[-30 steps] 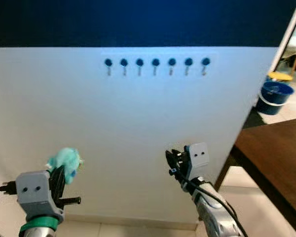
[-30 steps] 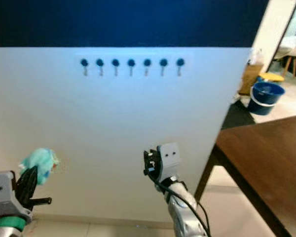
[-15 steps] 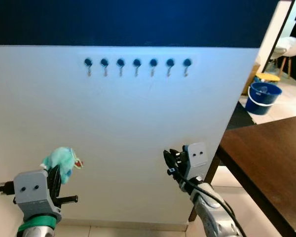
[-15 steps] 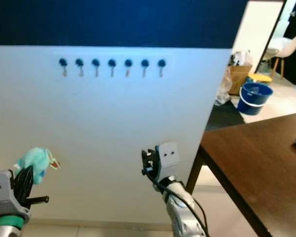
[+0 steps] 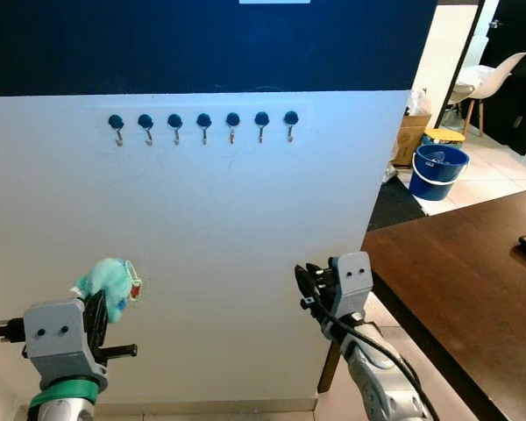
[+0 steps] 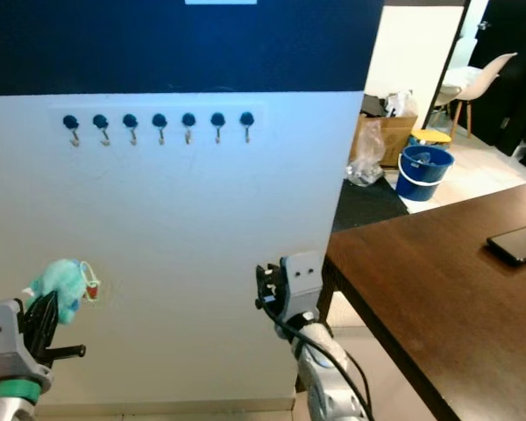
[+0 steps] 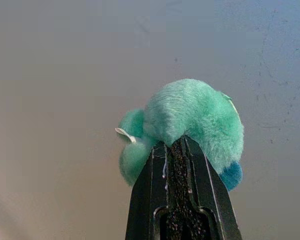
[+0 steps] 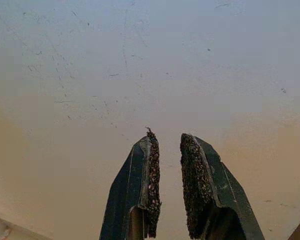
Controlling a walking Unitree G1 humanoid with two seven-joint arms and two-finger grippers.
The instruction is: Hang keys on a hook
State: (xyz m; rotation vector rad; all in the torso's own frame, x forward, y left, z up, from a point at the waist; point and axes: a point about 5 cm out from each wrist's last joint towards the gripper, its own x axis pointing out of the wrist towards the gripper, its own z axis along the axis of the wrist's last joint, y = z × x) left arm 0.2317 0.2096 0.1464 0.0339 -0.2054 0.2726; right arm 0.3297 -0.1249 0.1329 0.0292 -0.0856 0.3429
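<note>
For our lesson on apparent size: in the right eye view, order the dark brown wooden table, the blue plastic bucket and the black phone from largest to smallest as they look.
1. Dark brown wooden table, by far the largest.
2. Blue plastic bucket.
3. Black phone, smallest.
The bucket stands farther from the camera than the phone, so their true sizes differ more than they look.

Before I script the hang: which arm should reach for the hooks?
Left. Its pincer is shut on the teal plush keychain, well below the row of hooks on the white wall. The right pincer holds nothing.
</note>
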